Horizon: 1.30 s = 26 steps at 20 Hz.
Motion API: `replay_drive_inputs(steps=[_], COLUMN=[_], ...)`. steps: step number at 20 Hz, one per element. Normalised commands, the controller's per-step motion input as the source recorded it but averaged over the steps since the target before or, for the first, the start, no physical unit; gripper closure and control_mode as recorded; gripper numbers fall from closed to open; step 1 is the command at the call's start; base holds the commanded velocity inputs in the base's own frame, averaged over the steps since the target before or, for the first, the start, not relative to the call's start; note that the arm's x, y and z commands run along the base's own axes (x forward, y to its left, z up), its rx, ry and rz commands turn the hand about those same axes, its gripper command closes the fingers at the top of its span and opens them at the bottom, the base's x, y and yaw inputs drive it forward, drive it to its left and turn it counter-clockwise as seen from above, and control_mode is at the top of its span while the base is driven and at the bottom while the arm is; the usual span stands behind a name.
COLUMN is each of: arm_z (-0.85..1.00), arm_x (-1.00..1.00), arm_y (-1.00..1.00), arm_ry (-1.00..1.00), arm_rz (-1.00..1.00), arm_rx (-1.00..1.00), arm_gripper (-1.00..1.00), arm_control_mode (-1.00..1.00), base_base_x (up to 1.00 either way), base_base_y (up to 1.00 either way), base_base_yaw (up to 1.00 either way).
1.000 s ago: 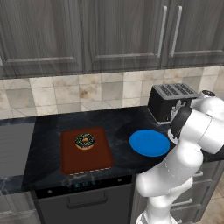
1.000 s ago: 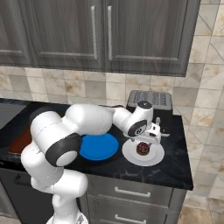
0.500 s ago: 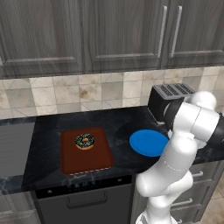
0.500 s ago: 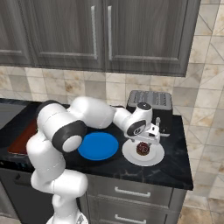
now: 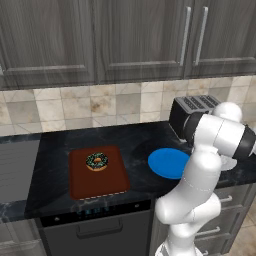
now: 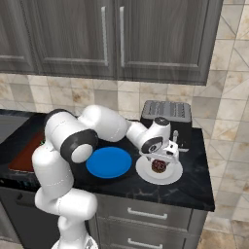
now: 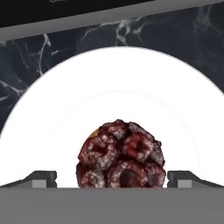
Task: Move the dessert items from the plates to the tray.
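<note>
Your gripper [image 7: 112, 178] is wide open, with one finger on each side of the small brown sweet [image 7: 120, 154]. It is not squeezing anything yet. The sweet sits on the white plate [image 7: 65, 109], near the right end of the black bench [image 6: 199, 187], just in front of the black toaster [image 6: 167, 116].

The donut [image 5: 97, 161] already lies on the red-brown tray [image 5: 98, 182], over on the left. The blue plate [image 5: 169, 162] sits between the tray and the white plate, and it has nothing on it. So the small sweet looks like the last thing you need to move.

That sweet looks lumpy and bumpy, like little balls stuck together. It is probably light and a bit soft. A hard squeeze might squash it or break bits off. It is round too, so it could roll or slip out if you pinch it too near the top. I would take hold of it low down, across its widest part, with the fingers on its two sides as they are now. Close gently until it is held, then lift straight up off the plate.

There are no words, labels or brand names to read on the plates, the tray or the toaster. A little pale mark shows at the top edge of the hand view, but it is too cut off to read.
</note>
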Motion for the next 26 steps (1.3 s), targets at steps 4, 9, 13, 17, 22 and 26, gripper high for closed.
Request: replay_drive_inputs(steps=[4, 9, 13, 17, 22, 26], arm_z=[-0.31, -0.24, 0.0, 0.0, 0.0, 0.0], arm_x=[0.0, 0.0, 0.0, 0.0, 0.0, 0.0], arm_y=[-0.13, -0.06, 0.0, 0.0, 0.0, 0.0], arm_ry=[0.0, 0.0, 0.0, 0.0, 0.0, 0.0], arm_rz=[0.0, 0.0, 0.0, 0.0, 0.0, 0.0], arm_rx=[0.0, 0.0, 0.0, 0.0, 0.0, 0.0], arm_gripper=[-1.0, -1.0, -1.0, -1.0, 1.0, 1.0], arm_control_mode=[-1.0, -1.0, -1.0, -1.0, -1.0, -1.0], base_base_x=[0.0, 0.0, 0.0, 0.0, 0.0, 0.0], base_base_y=[0.0, 0.0, 0.0, 0.0, 0.0, 0.0], base_base_yaw=[0.0, 0.0, 0.0, 0.0, 0.0, 0.0])
